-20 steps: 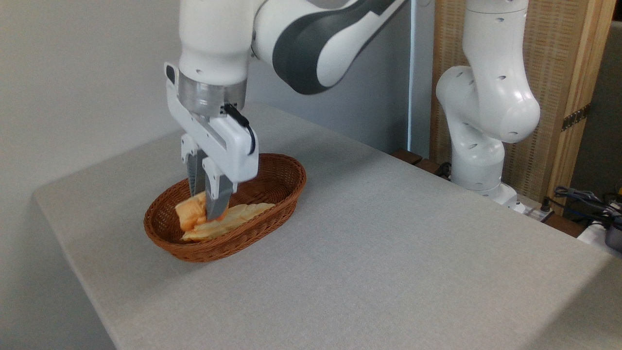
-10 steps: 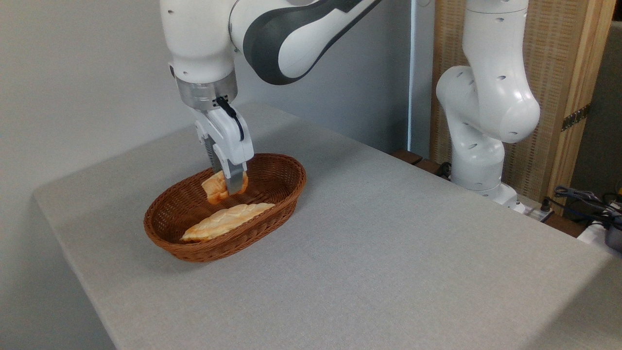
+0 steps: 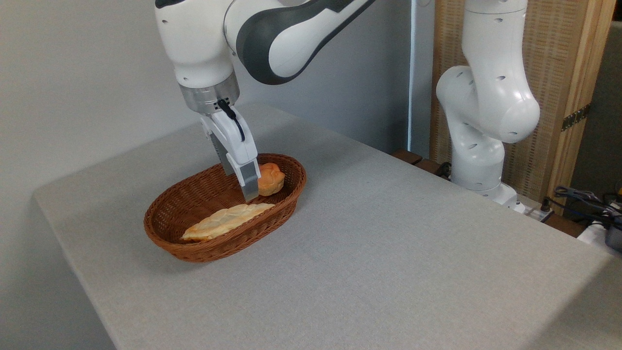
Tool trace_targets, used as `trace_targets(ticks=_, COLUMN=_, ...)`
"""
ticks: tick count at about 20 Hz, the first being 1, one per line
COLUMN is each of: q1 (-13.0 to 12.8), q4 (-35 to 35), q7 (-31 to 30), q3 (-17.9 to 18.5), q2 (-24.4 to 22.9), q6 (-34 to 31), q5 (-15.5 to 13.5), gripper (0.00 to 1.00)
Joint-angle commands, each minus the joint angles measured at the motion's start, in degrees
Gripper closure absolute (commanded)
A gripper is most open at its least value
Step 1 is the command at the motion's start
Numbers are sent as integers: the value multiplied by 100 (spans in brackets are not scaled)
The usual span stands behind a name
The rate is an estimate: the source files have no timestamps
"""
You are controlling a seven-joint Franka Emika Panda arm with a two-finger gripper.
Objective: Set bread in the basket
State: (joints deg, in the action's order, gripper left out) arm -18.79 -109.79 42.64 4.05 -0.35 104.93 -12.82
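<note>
Bread for this task, a small lumpy bun with orange-brown sides, sits at the far right end of the oval wicker basket, apparently inside the rim and against the woven wall. From my remote view the gripper hangs tilted over the basket, its near finger just left of the bun and overlapping it in the frame; the second finger is hidden behind the first, so I cannot tell how wide the jaws stand or whether they hold the bun. A long flat pale loaf lies lengthwise on the basket floor, apart from the bun. Risks, in my judgement: if the fingers grip or touch the bun, raising the arm could drag it over the low rim onto the grey table; a sideways retreat could catch the wicker wall and shift or tip the light basket; the bun may roll down toward the loaf if it rests on the sloped wall. No brand, label or legible writing is visible anywhere in view.
</note>
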Motion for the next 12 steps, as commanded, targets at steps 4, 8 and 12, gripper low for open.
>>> trace_targets(ticks=4, q1=25, q4=212, q7=-125, q3=498, q2=-106, q6=141, q5=622, gripper=0)
trace_targets(ticks=8, q1=25, q4=221, q7=-81, q3=956, q2=-115, q6=492, q5=885, gripper=0)
trace_targets(ticks=12, q1=25, q4=221, q7=-90, q3=1185, q2=-123, q6=598, q5=1115, gripper=0)
